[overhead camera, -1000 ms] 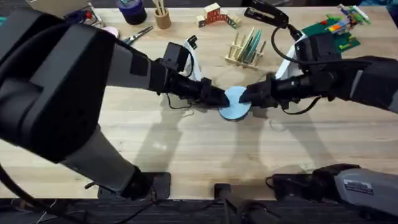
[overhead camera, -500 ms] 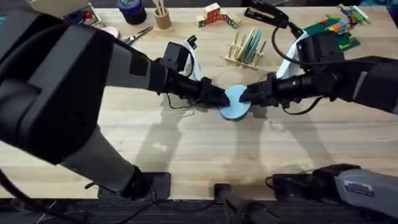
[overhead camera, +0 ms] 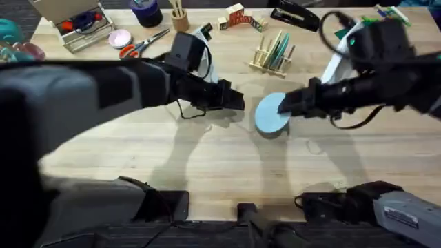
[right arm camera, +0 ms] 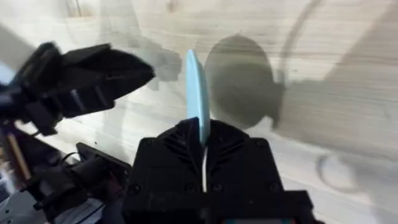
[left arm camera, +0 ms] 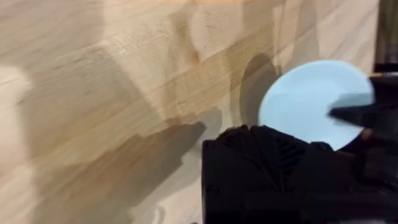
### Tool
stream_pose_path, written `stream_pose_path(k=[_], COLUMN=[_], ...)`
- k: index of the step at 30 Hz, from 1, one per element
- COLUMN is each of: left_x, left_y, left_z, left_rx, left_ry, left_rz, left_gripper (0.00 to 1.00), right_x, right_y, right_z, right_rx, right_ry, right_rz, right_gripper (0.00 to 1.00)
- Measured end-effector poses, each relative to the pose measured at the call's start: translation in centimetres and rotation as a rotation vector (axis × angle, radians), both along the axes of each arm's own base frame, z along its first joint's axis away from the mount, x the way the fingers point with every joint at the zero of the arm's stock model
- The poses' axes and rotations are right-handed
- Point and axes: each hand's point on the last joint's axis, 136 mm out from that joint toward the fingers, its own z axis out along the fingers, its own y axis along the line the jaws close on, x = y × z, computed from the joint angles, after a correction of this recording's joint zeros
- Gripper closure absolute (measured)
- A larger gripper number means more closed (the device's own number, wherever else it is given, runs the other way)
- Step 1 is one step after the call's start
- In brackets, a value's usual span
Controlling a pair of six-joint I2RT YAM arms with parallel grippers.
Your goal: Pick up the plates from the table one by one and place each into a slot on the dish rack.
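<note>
My right gripper point(overhead camera: 284, 108) is shut on the rim of the light blue plate point(overhead camera: 271, 115) and holds it tilted just above the table point(overhead camera: 207, 165) near the middle. In the right wrist view the plate point(right arm camera: 198, 87) stands edge-on between my fingers point(right arm camera: 180, 140). My left gripper point(overhead camera: 236, 101) hangs a short way left of the plate, apart from it. The left wrist view shows the plate point(left arm camera: 308, 99) beyond my own gripper. The dish rack point(overhead camera: 260, 63) stands behind the plate, with a cream plate point(overhead camera: 275, 45) and a greenish one point(overhead camera: 283, 48) upright in its slots.
Along the far edge lie a wooden tray of supplies point(overhead camera: 76, 21), a pink dish point(overhead camera: 119, 38), scissors point(overhead camera: 141, 43), a cup of sticks point(overhead camera: 180, 18), toy blocks point(overhead camera: 238, 15), a black stapler point(overhead camera: 293, 15) and a green brick plate point(overhead camera: 375, 27). Bare tabletop lies in front.
The left gripper has let go of the blue plate and drawn back to the left. The right gripper has lifted the plate slightly and carried it a little right.
</note>
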Motion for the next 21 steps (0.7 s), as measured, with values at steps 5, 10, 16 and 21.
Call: stream_pose_path(k=[5, 10, 16, 21], left_x=[-0.7, -0.9, 0.3, 1.4], left_y=[2.3, 4.8, 6.9, 8.1], left_z=[1.6, 3.5, 7.5, 10.5], left_rx=[0.125, 0.280, 0.436, 0.525], left_ry=[-0.061, -0.117, -0.227, -0.319], left_rz=[0.041, 0.041, 0.000, -0.027], left_gripper=[0.961, 0.961, 0.961, 0.961], right_x=[1.0, 1.6, 1.9, 2.0], right_y=[-1.5, -3.0, -4.7, -5.9], right_z=[2.9, 5.5, 8.2, 10.4], right_rx=[-0.101, -0.191, -0.280, -0.331], right_ry=[-0.030, -0.059, -0.085, -0.102], right_rz=[-0.026, -0.058, -0.105, -0.160], right_gripper=[0.969, 0.969, 0.969, 0.969])
